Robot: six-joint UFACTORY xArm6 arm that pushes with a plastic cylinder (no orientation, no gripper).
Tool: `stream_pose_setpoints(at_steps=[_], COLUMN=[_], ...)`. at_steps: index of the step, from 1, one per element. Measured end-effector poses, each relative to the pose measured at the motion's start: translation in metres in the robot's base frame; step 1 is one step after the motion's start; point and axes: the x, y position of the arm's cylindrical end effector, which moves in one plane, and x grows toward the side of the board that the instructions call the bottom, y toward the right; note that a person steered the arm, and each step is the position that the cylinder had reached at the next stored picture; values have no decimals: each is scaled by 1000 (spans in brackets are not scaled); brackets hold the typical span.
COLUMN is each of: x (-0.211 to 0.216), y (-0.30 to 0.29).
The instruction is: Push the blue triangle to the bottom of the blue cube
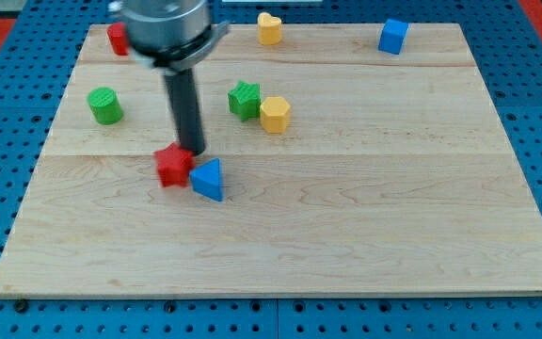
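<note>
The blue triangle [209,179] lies left of the board's centre, touching a red star-shaped block [173,166] on its left. The blue cube [393,36] sits near the view's top right of the board. My tip [196,152] is down on the board just above the blue triangle and at the upper right of the red block, close to both. The dark rod rises from it to the blurred arm head at the view's top.
A green star block [245,99] and a yellow block [275,114] touch each other above centre. A green cylinder [105,105] is at the left. A yellow heart [269,28] and a red block [118,39] sit along the top edge of the wooden board [393,217].
</note>
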Motion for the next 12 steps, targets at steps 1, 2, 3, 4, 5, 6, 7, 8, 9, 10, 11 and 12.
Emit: stream_pose_setpoints(at_steps=[1, 2, 3, 4, 5, 6, 7, 8, 9, 10, 11, 12], x=[13, 79, 72, 45, 53, 60, 29, 18, 7, -11, -2, -25], y=[-14, -29, 14, 43, 4, -29, 26, 58, 77, 151, 134, 120])
